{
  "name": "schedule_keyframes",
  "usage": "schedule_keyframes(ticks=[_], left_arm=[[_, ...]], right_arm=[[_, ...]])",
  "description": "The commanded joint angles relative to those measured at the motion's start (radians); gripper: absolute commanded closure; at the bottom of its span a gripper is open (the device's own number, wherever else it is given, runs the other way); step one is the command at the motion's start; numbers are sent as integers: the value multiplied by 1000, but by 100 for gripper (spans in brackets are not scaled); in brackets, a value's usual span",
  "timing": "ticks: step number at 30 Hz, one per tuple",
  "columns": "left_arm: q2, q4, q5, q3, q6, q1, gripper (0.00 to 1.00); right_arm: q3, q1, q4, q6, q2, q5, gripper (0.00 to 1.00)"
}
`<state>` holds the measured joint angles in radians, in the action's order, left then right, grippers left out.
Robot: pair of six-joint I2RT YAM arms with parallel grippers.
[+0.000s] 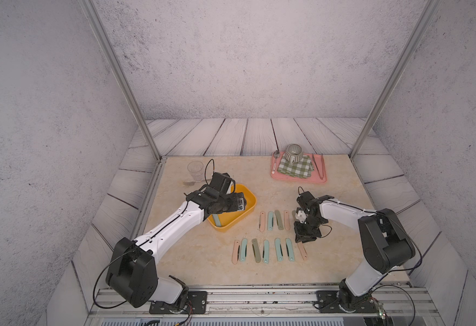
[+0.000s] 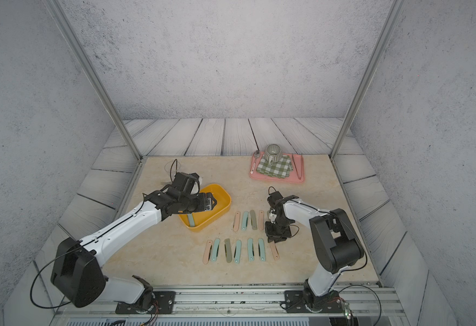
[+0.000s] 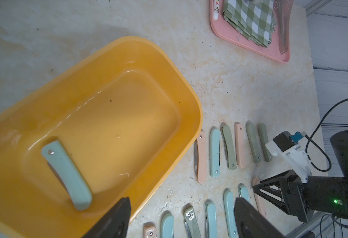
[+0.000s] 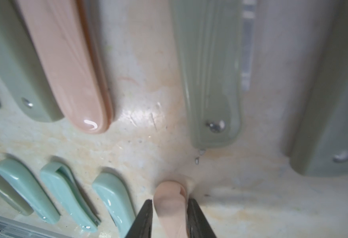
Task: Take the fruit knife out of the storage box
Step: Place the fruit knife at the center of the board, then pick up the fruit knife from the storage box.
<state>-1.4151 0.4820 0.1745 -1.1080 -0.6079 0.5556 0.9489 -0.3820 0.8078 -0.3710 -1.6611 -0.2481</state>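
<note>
right gripper (image 4: 170, 201) straddles a pink knife (image 4: 166, 191).

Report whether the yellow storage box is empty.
Not empty. In the left wrist view, one teal folding fruit knife lies on the floor of the storage box; nothing else shows inside.
</note>
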Motion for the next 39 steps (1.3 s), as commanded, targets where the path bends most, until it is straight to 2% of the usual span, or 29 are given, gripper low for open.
schedule_keyframes(ticks=[1, 8, 13, 17, 19, 22, 32, 39], left_arm=[[-1, 17, -27, -1, -2, -10, 17], [-5, 60, -66, -12, -3, -10, 14], [-11, 92, -99, -19, -8, -11, 10], [-43, 125, -136, -27, -52, -27, 1], [-76, 130, -136, -36, -71, -38, 1], [-133, 141, -172, -63, -85, -40, 0], [-370, 310, -294, -235, -141, -65, 6], [-442, 329, -341, -242, -215, -70, 8]], right_arm=[[18, 3, 34, -3, 42, 26, 63], [59, 3, 81, -9, 98, 31, 50], [136, 3, 138, -7, 144, 35, 36], [231, 3, 192, 7, 151, 46, 14], [271, 2, 204, 10, 153, 46, 2], [315, 2, 215, 12, 152, 31, 1], [363, 2, 215, 48, 132, -2, 1], [370, 3, 206, 62, 102, -17, 1]])
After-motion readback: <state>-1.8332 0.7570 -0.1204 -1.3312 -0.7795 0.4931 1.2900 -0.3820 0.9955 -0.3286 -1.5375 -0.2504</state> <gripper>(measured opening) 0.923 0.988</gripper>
